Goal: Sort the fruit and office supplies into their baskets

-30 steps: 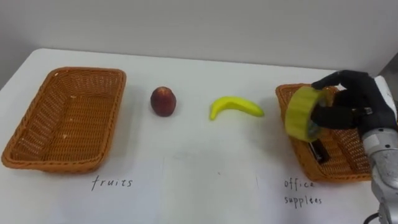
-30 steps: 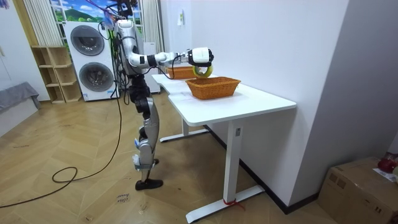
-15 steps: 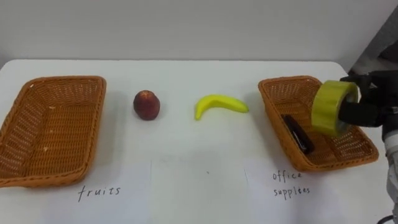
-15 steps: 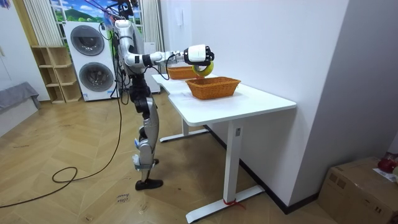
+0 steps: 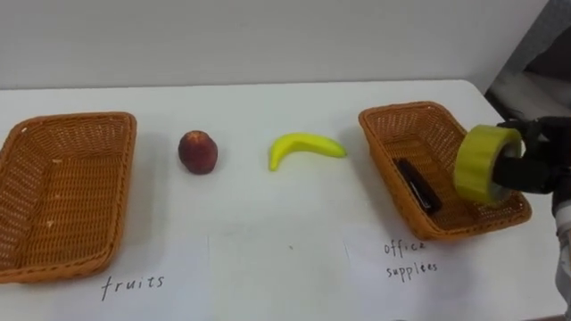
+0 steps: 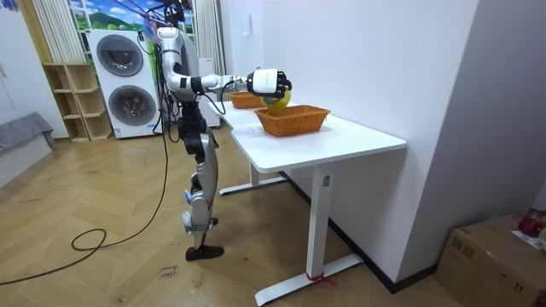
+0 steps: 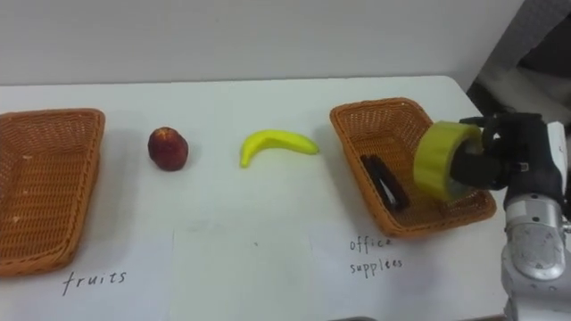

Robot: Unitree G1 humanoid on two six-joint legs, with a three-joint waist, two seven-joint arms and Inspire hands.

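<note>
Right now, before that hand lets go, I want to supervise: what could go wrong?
The right hand holds the yellow tape roll on edge over the office-supplies basket, close to its right wall. If released so, it might bounce or roll out. It might also land on the black object inside.

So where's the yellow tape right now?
In the eye views the tape is gripped by the right hand on the right, over the right-hand basket, beside a black thing inside.

I held the yellow tape roll [image 5: 486, 165] over the right basket [image 5: 419, 114], black object [image 5: 417, 185] inside; banana [image 5: 305, 147] and red fruit [image 5: 197, 151] lay between it and the left basket [image 5: 71, 120].
</note>
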